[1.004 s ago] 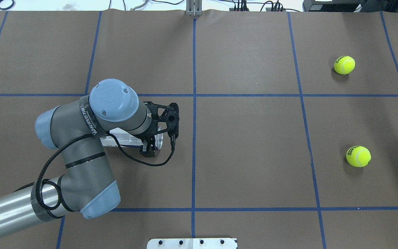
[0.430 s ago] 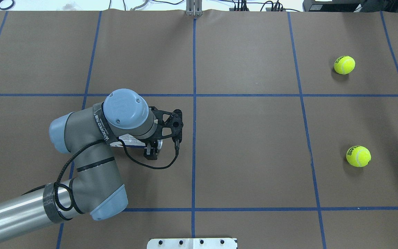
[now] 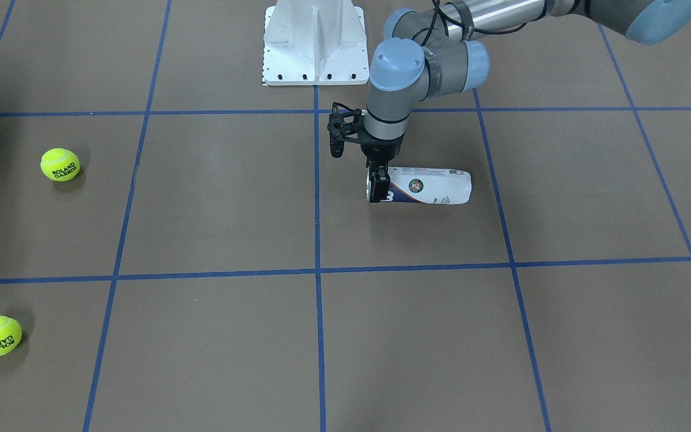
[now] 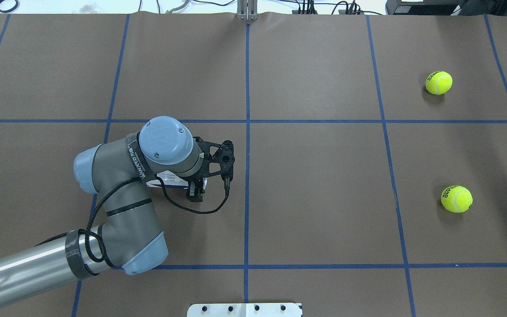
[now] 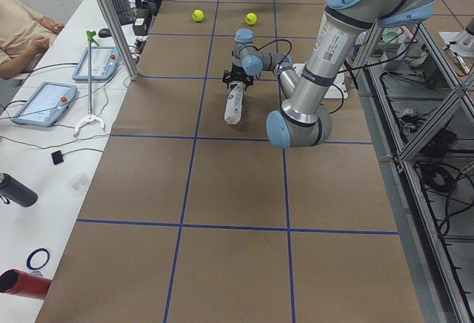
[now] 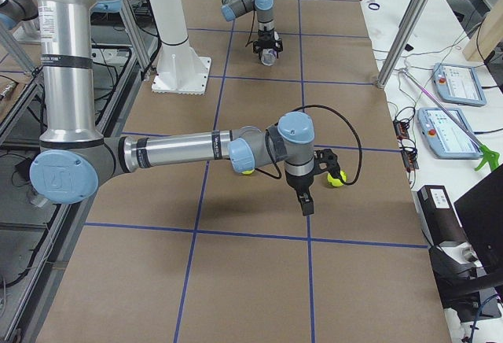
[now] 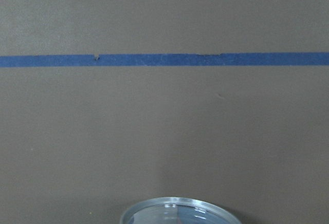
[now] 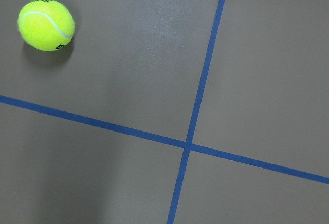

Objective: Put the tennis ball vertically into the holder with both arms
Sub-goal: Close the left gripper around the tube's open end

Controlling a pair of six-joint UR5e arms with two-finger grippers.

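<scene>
Brown paper crossed by blue tape lines (image 4: pixel 247 132) covers the table (image 4: pixel 324 198). Furthest to the holder's left, the left arm (image 4: pixel 121 198) reaches in and bends down over it. The holder (image 3: pixel 435 186) lies on its side on the paper, its clear open mouth toward the robot's right. The left gripper (image 3: pixel 379 186) points straight down at that mouth end, one black finger on either side of the can. Whether they press the plastic or merely flank it cannot be told. The left wrist camera catches only the holder's clear rim at its bottom edge. Right of the holder and closer to the robot stands the white pedestal base (image 3: pixel 314 42). Well apart, further right, rest the far tennis ball (image 4: pixel 439 82) and the near tennis ball (image 4: pixel 456 199), both loose on the paper. Beyond them, furthest from the holder, the right arm (image 6: pixel 181 149) carries the right gripper (image 6: pixel 306 204) above the table, pointing down. It shows only from the side, so its fingers cannot be judged as apart or together.
</scene>
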